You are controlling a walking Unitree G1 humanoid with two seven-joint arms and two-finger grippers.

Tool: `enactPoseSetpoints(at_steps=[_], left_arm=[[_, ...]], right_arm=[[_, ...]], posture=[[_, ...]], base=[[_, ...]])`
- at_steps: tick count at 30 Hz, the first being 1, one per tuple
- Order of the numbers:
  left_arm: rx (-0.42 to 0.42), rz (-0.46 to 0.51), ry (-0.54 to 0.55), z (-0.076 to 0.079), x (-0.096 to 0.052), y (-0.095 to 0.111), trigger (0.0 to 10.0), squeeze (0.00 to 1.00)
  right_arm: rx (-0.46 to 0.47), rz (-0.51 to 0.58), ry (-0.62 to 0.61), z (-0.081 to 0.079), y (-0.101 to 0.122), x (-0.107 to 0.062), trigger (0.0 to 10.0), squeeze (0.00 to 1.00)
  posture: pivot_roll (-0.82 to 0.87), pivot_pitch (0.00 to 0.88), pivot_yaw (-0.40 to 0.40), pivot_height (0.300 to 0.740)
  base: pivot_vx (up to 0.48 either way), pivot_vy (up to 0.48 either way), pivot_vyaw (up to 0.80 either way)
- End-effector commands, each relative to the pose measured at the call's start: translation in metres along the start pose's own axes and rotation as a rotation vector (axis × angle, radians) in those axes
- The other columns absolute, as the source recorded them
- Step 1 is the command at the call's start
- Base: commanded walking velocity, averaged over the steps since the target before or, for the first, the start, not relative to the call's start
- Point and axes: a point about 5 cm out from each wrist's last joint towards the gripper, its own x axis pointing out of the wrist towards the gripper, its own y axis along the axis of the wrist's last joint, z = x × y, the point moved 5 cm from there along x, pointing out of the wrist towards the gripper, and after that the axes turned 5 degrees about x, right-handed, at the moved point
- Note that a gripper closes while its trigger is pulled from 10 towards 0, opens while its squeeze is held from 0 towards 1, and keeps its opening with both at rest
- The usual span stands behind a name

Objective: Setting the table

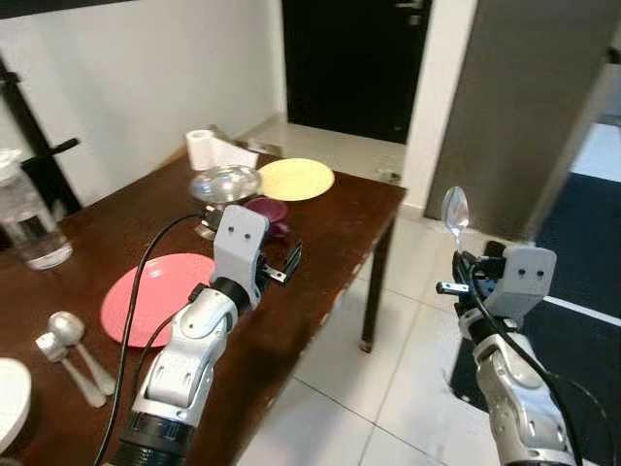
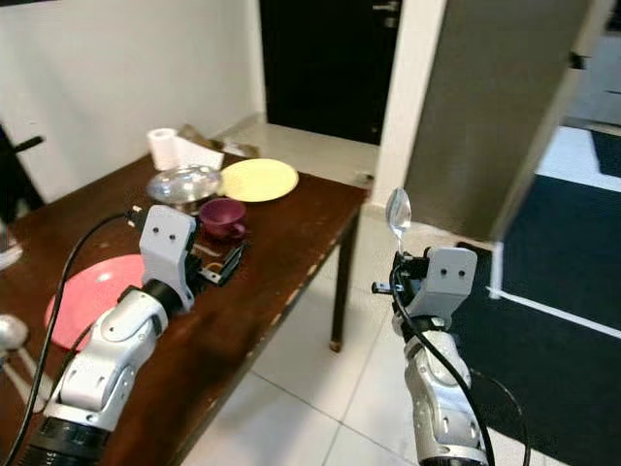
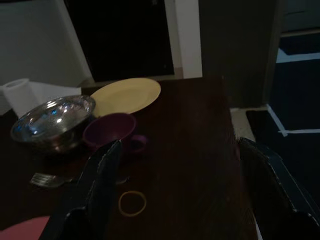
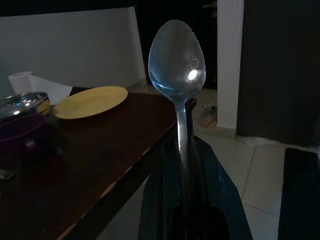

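Observation:
My right gripper [image 1: 465,272] is shut on a steel spoon [image 1: 455,210] and holds it upright, bowl up, over the tiled floor to the right of the dark wooden table [image 1: 330,243]. In the right wrist view the spoon [image 4: 177,60] rises from between the closed fingers [image 4: 165,190]. My left gripper [image 1: 282,263] hovers open above the table, just right of a pink plate [image 1: 155,291], with nothing between its fingers [image 3: 102,172]. Beyond it stand a purple cup [image 3: 110,131], a steel bowl [image 3: 52,120] and a yellow plate [image 3: 127,95].
A spoon, a fork and the rim of a white plate [image 1: 10,393] lie at the near left. A fork [image 3: 47,180] and a rubber band [image 3: 132,203] rest near the cup. A paper roll [image 1: 201,148] and a water bottle [image 1: 27,218] stand further back. A dark doorway [image 1: 354,58] lies behind the table.

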Motion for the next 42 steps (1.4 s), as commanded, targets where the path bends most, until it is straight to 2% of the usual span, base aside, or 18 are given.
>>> enactPoseSetpoints(at_steps=[1, 2, 3, 10, 29, 32, 39, 40, 42], left_arm=[[-0.006, -0.018, 0.003, 0.000, -0.002, -0.003, 10.0, 0.00], [-0.006, -0.018, 0.003, 0.000, -0.002, -0.003, 10.0, 0.00], [-0.004, -0.025, 0.005, 0.000, -0.001, -0.005, 10.0, 0.00], [-0.005, -0.036, 0.008, 0.001, -0.001, -0.005, 10.0, 0.00], [0.000, -0.046, 0.007, 0.002, 0.000, -0.006, 10.0, 0.00], [0.002, -0.046, 0.007, 0.002, 0.000, -0.006, 10.0, 0.00], [0.010, -0.048, 0.018, 0.001, 0.001, -0.007, 10.0, 0.00], [0.012, -0.050, 0.020, 0.000, 0.001, -0.007, 10.0, 0.00], [0.013, -0.052, 0.021, 0.000, 0.001, -0.008, 10.0, 0.00]], right_arm=[[-0.017, -0.016, -0.037, 0.010, -0.002, 0.001, 10.0, 0.00], [-0.017, -0.016, -0.037, 0.010, -0.002, 0.001, 10.0, 0.00], [-0.027, -0.015, -0.062, 0.017, 0.000, 0.001, 10.0, 0.00], [-0.039, -0.011, -0.090, 0.025, 0.003, 0.002, 10.0, 0.00], [-0.048, -0.007, -0.086, 0.027, 0.006, 0.004, 10.0, 0.00], [-0.041, -0.001, -0.085, 0.027, 0.007, 0.004, 10.0, 0.00], [-0.025, 0.006, -0.033, 0.017, 0.009, 0.005, 10.0, 0.00], [-0.007, 0.004, 0.020, 0.006, 0.009, 0.005, 10.0, 0.00], [-0.001, -0.002, 0.055, -0.002, 0.009, 0.005, 10.0, 0.00]], posture=[[-0.03, 0.021, 0.090, 0.740], [-0.03, 0.021, 0.090, 0.740], [-0.03, 0.021, 0.090, 0.740], [-0.04, 0.025, 0.088, 0.740], [-0.04, 0.027, 0.088, 0.740], [-0.04, 0.027, 0.089, 0.740], [-0.04, 0.028, 0.088, 0.740], [-0.04, 0.028, 0.088, 0.740], [-0.04, 0.028, 0.088, 0.740]], base=[[0.000, 0.000, 0.76], [0.000, 0.000, 0.76], [0.000, 0.000, 0.76], [0.000, 0.000, 0.76], [0.000, 0.000, 0.75], [0.000, 0.000, 0.00], [0.000, 0.000, 0.00], [0.000, 0.000, 0.00], [0.000, 0.000, 0.00]])
